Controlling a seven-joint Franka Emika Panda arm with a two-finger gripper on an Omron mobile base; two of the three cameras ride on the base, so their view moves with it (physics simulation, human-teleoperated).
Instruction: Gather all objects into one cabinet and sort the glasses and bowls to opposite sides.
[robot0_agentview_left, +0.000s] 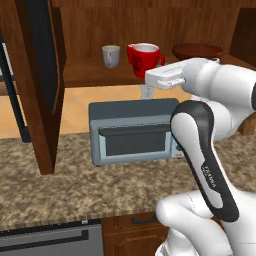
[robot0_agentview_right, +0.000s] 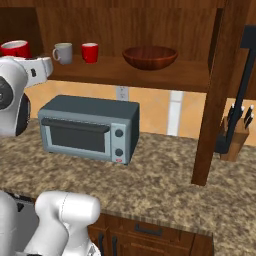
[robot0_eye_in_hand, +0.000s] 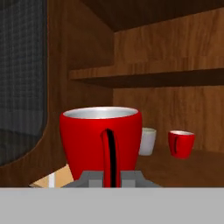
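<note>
The gripper (robot0_eye_in_hand: 111, 177) is clamped on the handle of a large red cup (robot0_eye_in_hand: 101, 138), its two dark fingers pinched together on the thin vertical handle, seen close up in the hand view. In the left base view this held red cup (robot0_agentview_left: 145, 59) is upright just at the front edge of the shelf of the wide wooden cabinet (robot0_agentview_left: 85, 75), with the white hand reaching in from the right; whether its base rests on the shelf or sits slightly above it is hard to tell. A grey cup (robot0_agentview_left: 111, 55) stands on the shelf just to the left of it. In the right base view the grey cup (robot0_agentview_right: 63, 52) and a second, smaller red cup (robot0_agentview_right: 90, 52) stand side by side near the back of the shelf, close but apart, and the dark brown bowl (robot0_agentview_right: 150, 57) sits upright further right on the same shelf, well apart from the cups. Below the cabinet a grey toaster oven (robot0_agentview_right: 89, 129) sits on the speckled stone counter (robot0_agentview_right: 160, 180), and a knife block (robot0_agentview_right: 234, 137) stands at the far right.
</note>
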